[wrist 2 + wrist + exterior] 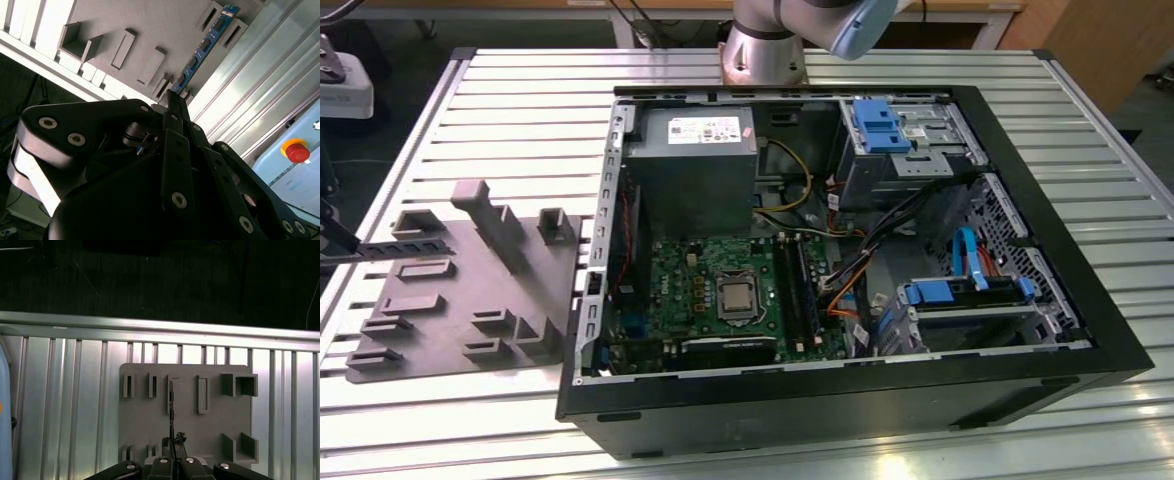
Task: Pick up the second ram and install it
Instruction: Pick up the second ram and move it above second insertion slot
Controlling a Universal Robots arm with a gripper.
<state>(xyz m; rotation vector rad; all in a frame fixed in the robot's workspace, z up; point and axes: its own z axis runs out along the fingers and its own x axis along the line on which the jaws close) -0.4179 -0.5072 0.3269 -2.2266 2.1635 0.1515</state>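
Evidently the pickup is under way at the grey plastic tray point(145, 425), which lies on the slatted aluminium desk point(60, 405) in the left part of the exterior view, just beside the open black computer case point(854, 400). The second ram point(205, 47), a thin flat memory stick with a blue-green board edge and black chips, is held in the air above the tray. Its far end is free in the air above the raised grey blocks, and only the gripper holds it up.

The black claw point(172, 97) meets the stick at its near end. In both wrist views the fingers sit almost together with the end of the board between them, so I judge the stick pinched by its two faces, the rest of it projecting straight ahead. It is already clear of the blocks.

Holding one end leaves the contact edge and most of the board free. That suits the install the task calls for, at the long dark motherboard slots point(794, 285) near the middle of the exterior view, well apart from the tray.
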